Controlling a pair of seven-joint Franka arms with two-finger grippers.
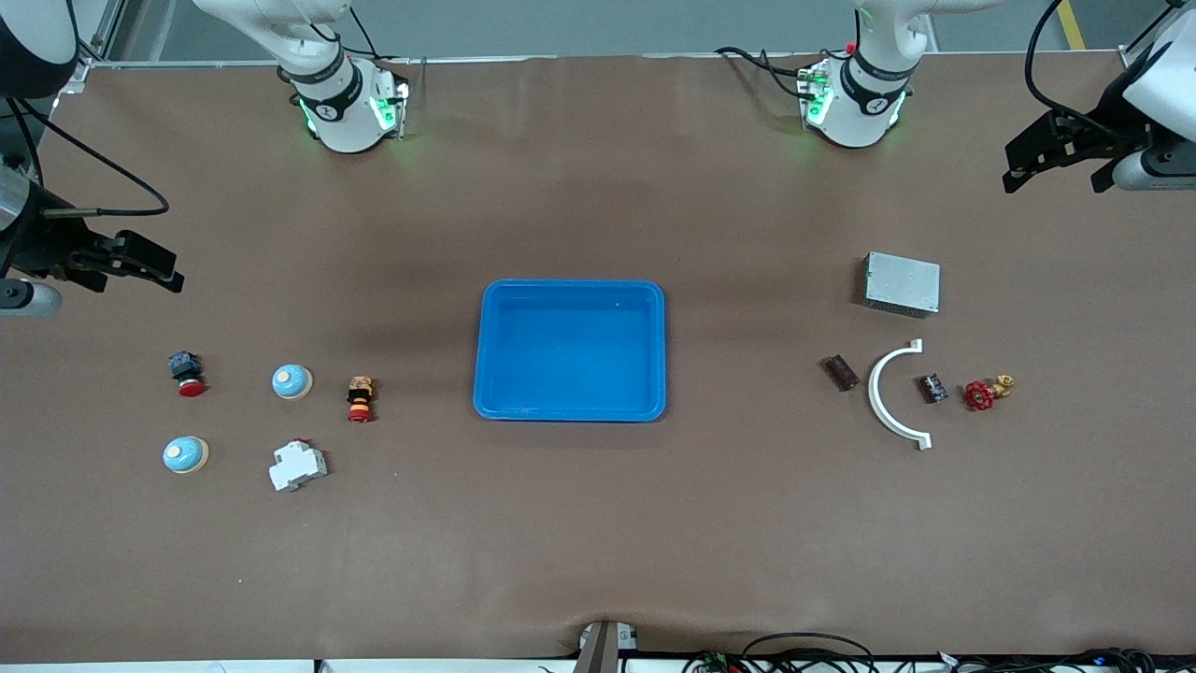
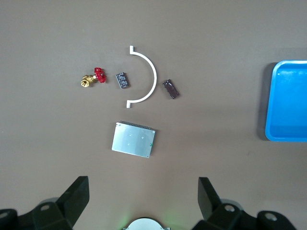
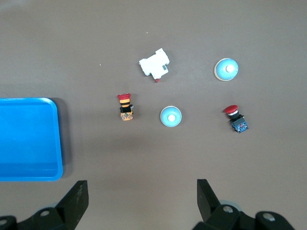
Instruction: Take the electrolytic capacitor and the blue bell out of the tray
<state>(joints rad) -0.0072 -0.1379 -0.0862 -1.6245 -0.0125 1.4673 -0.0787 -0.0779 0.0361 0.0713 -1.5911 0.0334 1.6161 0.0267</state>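
Covering the table is brown paper; both grippers (left gripper, right gripper) hover spread, capacitor and bell lower in frame.

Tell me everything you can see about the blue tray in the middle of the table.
The blue tray is a shallow rectangular tray with rounded corners and a raised rim, smooth and glossy like plastic. It lies flat, open side up, at the middle of the table, between the two groups of small parts. Nothing is in it. No part and no gripper touches it; only the table carries it. Each wrist view shows only part of it.
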